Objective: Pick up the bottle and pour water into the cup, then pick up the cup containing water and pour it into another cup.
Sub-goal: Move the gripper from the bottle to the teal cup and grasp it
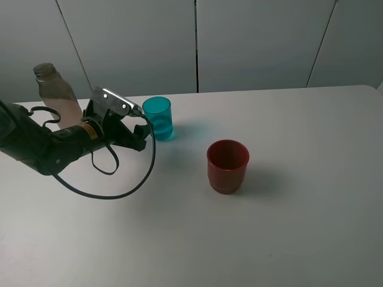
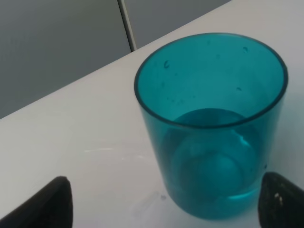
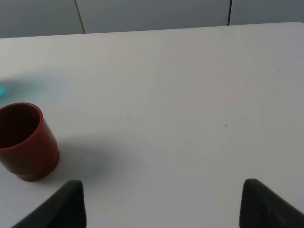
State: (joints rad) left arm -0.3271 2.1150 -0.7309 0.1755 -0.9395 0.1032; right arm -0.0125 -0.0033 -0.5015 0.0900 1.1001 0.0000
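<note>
- Judged past the first pour: water showing low in the cup (image 2: 209, 142), with the bottle (image 1: 57, 95) upright at upper left of the high view.
- Left gripper (image 1: 142, 136) spread wide and holding nothing, tips just beside the cup at centre-left, not closed on it.
- Right gripper (image 3: 166, 206) wide open, empty.
- Left to do: grasp, lift, tip into another cup (image 1: 227, 165), right of centre.

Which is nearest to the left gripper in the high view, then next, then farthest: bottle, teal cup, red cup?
1. The teal cup, just ahead of the left gripper.
2. The bottle, behind the arm on the left.
3. The red cup, off to the right.
</note>
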